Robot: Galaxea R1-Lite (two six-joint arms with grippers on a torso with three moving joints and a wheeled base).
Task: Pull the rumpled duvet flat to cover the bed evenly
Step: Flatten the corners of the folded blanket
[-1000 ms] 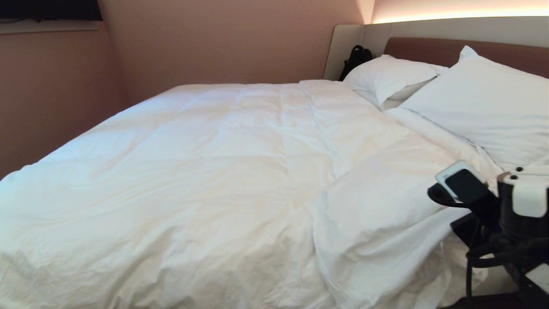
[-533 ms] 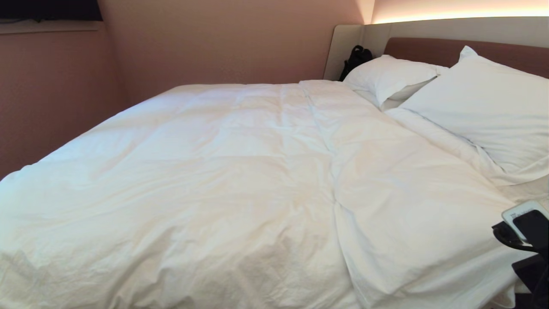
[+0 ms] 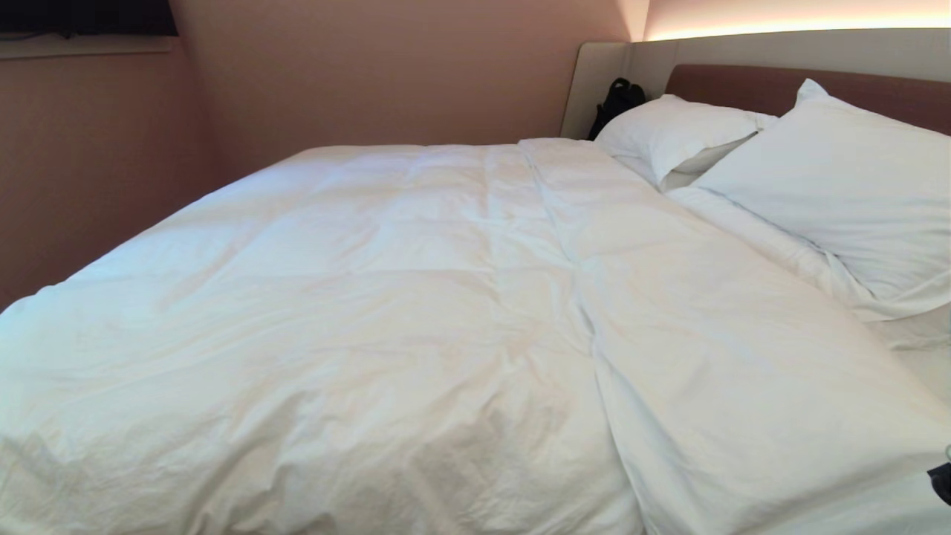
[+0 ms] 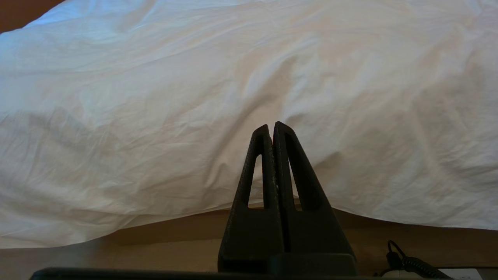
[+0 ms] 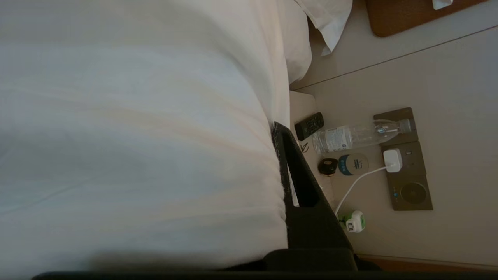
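We see the right gripper clamped on the duvet at the bed's right edge, pulled back since earlier; the fold now lies flatter. Left gripper closed, empty.

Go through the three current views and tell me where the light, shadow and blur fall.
Head view: a warm light strip glows above the headboard, and the duvet is evenly lit with soft crease shadows. Left wrist view: sharp, with shadow under the duvet's hanging edge. Right wrist view: the duvet is smeared and streaky, while the water bottle stays sharp.
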